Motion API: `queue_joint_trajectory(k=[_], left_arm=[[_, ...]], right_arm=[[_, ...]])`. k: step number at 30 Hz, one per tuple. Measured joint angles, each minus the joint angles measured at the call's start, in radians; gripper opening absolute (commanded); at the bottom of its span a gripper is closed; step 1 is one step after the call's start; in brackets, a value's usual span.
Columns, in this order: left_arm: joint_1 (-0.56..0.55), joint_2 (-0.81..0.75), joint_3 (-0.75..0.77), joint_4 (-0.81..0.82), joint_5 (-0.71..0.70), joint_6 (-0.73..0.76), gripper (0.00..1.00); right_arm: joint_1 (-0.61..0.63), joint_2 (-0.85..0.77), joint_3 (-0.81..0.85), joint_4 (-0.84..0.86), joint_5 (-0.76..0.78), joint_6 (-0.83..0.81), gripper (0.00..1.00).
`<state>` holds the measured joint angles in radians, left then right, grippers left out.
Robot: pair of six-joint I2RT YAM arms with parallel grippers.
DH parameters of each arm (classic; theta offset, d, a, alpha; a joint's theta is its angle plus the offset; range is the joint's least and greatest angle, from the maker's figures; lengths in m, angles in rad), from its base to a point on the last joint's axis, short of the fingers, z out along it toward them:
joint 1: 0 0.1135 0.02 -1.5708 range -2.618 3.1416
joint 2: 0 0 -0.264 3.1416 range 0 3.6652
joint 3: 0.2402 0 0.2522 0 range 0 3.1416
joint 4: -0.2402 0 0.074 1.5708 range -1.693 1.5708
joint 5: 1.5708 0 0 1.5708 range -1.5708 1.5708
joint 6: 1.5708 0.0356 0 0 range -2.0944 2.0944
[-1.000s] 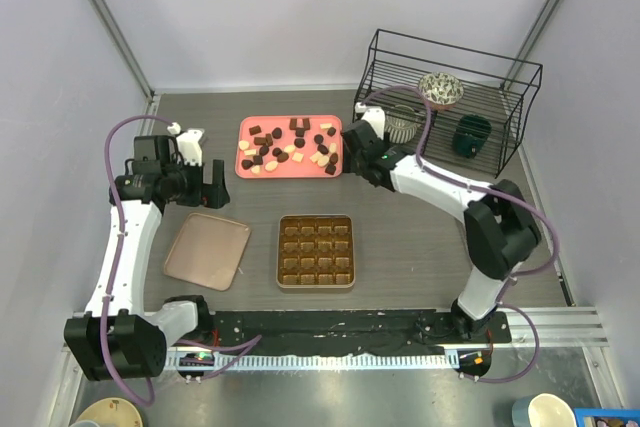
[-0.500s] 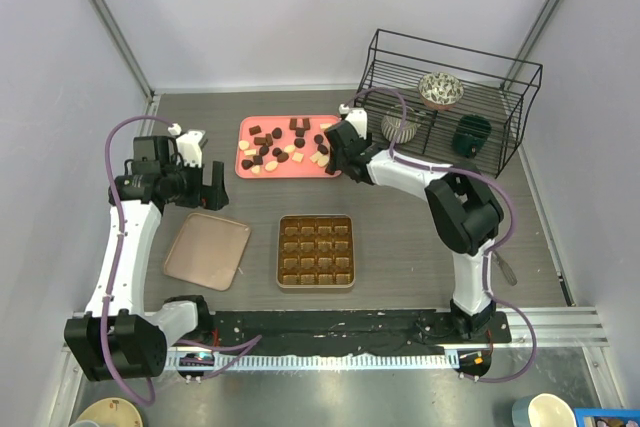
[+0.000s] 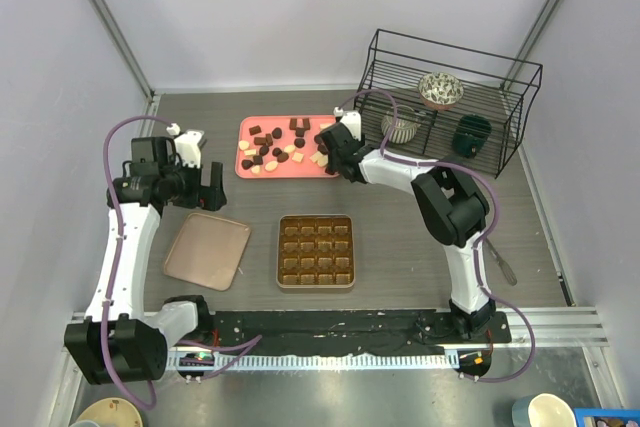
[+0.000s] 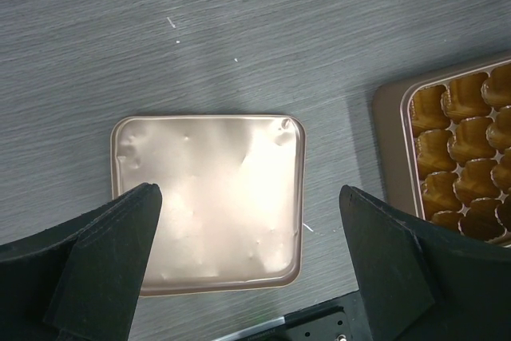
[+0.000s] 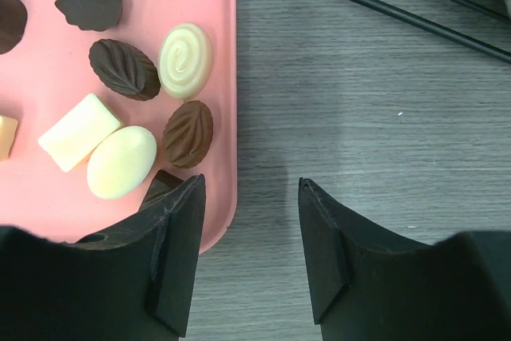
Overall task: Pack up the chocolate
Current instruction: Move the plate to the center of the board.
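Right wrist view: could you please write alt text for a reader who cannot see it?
The open, empty right end effector hangs over the right edge of a pink tray, one finger above the tray, the other above the grey table. Dark, mid-brown and cream-white chocolates lie on the tray; black rack wires cross the top right corner.

A flat tray (image 3: pixel 246 125) lies at the middle of the bench's (image 3: pixel 400 237) far edge, with the chocolate (image 3: pixel 272 152) scattered on it. Toward the near edge, in front of that tray, sits the gridded box (image 3: pixel 315 250). A shallow lid (image 3: pixel 207 250) lies to the left of the box, apart from it. The wire rack (image 3: pixel 450 97) fills the far right corner. In it a cup (image 3: pixel 400 127) stands on the left, a mug (image 3: pixel 471 135) on the right and a bowl (image 3: pixel 440 88) behind them. The right jaws straddle the tray's right edge, one over the tray, the other over the bare bench.
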<state>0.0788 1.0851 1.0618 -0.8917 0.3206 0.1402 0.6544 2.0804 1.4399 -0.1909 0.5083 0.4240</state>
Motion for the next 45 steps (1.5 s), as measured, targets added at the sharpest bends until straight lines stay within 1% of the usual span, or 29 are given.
queue_joint_trajectory(k=[4,5,18,19,21,22,26,30,32,35,39,45], left_arm=[[0.0,-0.005,0.0,0.0,-0.007,0.001,1.0],[0.0,-0.005,0.0,0.0,-0.008,0.002,1.0],[0.0,-0.028,0.0,-0.005,-0.016,0.008,1.0],[0.0,-0.029,0.0,-0.005,-0.016,0.008,1.0],[0.0,-0.03,0.0,-0.007,-0.016,0.009,1.0],[0.0,-0.03,0.0,-0.008,-0.016,0.01,1.0],[0.0,-0.037,0.0,-0.013,-0.019,0.019,1.0],[0.0,-0.048,0.0,-0.019,-0.026,0.024,1.0],[0.0,-0.054,0.0,-0.021,-0.026,0.025,1.0],[0.0,-0.064,0.0,-0.028,-0.026,0.026,1.0],[0.0,-0.072,0.0,-0.041,-0.026,0.027,1.0],[0.0,-0.086,0.0,-0.056,-0.025,0.03,1.0]], right_arm=[[0.0,0.002,0.0,0.003,0.0,0.001,0.49],[0.0,0.004,0.0,0.003,0.0,0.001,0.46],[0.0,0.039,0.001,0.022,-0.005,0.006,0.39],[0.0,0.039,0.001,0.026,-0.005,0.006,0.35],[0.001,0.041,0.002,0.03,-0.006,0.009,0.31],[0.002,0.041,0.002,0.031,-0.008,0.011,0.27],[0.01,0.041,0.002,0.033,-0.008,0.016,0.21],[0.023,0.039,-0.017,0.054,0.006,0.015,0.17],[0.027,0.028,-0.044,0.079,0.018,0.016,0.15],[0.03,0.003,-0.095,0.12,0.019,0.024,0.13],[0.038,-0.053,-0.185,0.158,0.024,0.035,0.08],[0.049,-0.146,-0.323,0.184,0.032,0.053,0.08]])
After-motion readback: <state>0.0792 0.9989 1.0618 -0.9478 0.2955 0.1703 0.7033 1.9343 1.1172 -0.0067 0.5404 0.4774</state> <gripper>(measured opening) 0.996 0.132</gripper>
